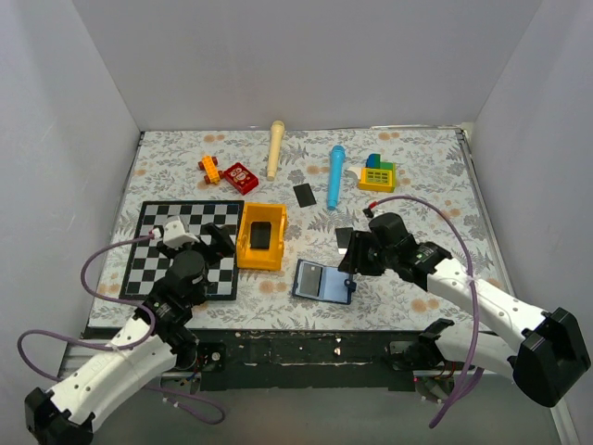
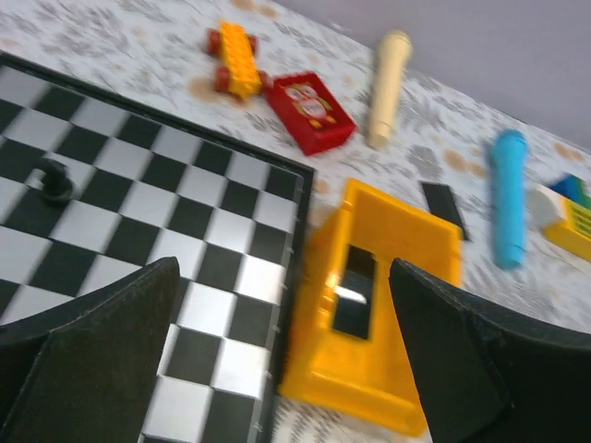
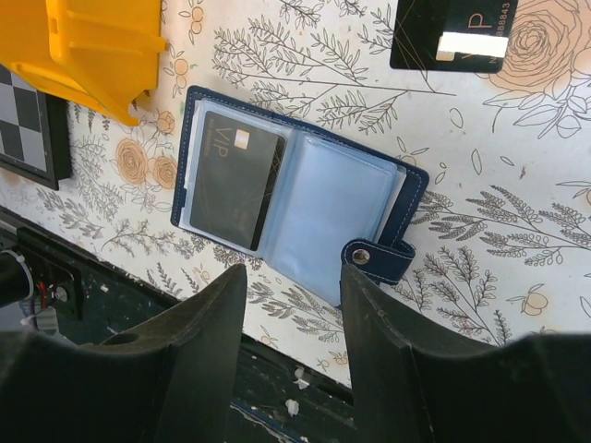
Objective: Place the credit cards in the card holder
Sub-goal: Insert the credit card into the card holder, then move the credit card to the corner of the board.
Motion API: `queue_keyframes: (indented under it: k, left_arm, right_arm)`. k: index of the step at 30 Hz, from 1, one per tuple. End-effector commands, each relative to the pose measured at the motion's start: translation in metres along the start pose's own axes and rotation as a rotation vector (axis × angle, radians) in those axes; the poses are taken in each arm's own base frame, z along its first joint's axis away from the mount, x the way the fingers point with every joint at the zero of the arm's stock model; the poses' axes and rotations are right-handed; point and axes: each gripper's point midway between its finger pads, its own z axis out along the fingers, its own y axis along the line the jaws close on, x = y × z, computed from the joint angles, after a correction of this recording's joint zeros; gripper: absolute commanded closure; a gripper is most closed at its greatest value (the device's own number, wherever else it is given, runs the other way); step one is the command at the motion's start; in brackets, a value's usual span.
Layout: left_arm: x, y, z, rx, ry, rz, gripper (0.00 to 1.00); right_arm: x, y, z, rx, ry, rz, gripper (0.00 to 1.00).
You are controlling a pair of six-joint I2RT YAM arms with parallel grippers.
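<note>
The first card [image 3: 235, 180] lies in the open wallet [image 3: 342, 198] below the right gripper [image 3: 294, 277], the second card [image 3: 452, 32] waits on the cloth [image 3: 517, 185] just beyond, and that gripper and the left gripper [image 2: 282, 277] both gape empty.

My top view hangs high at the near side and looks down and forward over the whole table [image 1: 167, 176]; my left wrist view sits low and close, tilted, facing away across the chessboard [image 2: 138, 185] toward the bin [image 2: 319, 323]; my right wrist view looks nearly straight down, close over the wallet [image 3: 342, 203]; both wrist views catch the bin and part of the chessboard; the top view holds all of these.
</note>
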Motion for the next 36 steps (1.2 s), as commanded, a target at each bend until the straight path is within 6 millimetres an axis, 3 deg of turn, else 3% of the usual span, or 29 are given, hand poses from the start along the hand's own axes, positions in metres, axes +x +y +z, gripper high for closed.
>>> queue_keyframes:
  k: [1, 4, 5, 8, 9, 13, 20, 23, 28, 33, 35, 36]
  left_arm:
    - [-0.019, 0.06, 0.014, -0.222, -0.25, 0.187, 0.02]
    - [-0.027, 0.077, 0.022, -0.266, -0.371, 0.207, 0.02]
    - [-0.02, 0.091, 0.028, -0.316, -0.354, 0.212, 0.02]
    - [-0.008, 0.126, 0.042, -0.446, -0.312, 0.232, 0.02]
    - [-0.015, 0.134, 0.042, -0.482, -0.35, 0.234, 0.02]
    - [-0.025, 0.146, 0.05, -0.491, -0.374, 0.241, 0.02]
    - [-0.027, 0.146, 0.075, -0.366, -0.342, 0.176, 0.02]
    - [-0.025, 0.138, 0.086, -0.313, -0.3, 0.205, 0.02]
    - [-0.035, 0.153, 0.064, -0.37, -0.404, 0.173, 0.02]
    - [-0.024, 0.124, 0.099, -0.21, -0.265, 0.29, 0.04]
    - [-0.028, 0.117, 0.104, -0.167, -0.294, 0.233, 0.03]
    - [-0.02, 0.114, 0.106, -0.121, -0.297, 0.247, 0.02]
  right_arm:
    - [-0.012, 0.005, -0.013, 0.018, -0.012, -0.046, 0.47]
    - [-0.028, -0.003, -0.014, 0.081, -0.07, -0.061, 0.45]
    - [-0.037, -0.001, -0.016, 0.087, -0.091, -0.068, 0.45]
    - [-0.062, 0.016, -0.021, 0.078, -0.118, -0.095, 0.44]
    - [-0.069, 0.023, -0.023, 0.068, -0.121, -0.105, 0.44]
    - [-0.102, 0.048, -0.024, 0.029, -0.177, -0.131, 0.39]
    - [-0.137, 0.063, -0.008, 0.068, -0.194, -0.156, 0.39]
    - [-0.138, 0.058, -0.008, 0.101, -0.189, -0.167, 0.39]
    - [-0.13, 0.042, -0.017, 0.143, -0.199, -0.176, 0.39]
    - [-0.111, 0.016, -0.016, 0.202, -0.184, -0.162, 0.39]
    - [-0.103, 0.0, -0.012, 0.247, -0.172, -0.145, 0.39]
    - [-0.099, -0.008, -0.009, 0.265, -0.162, -0.133, 0.39]
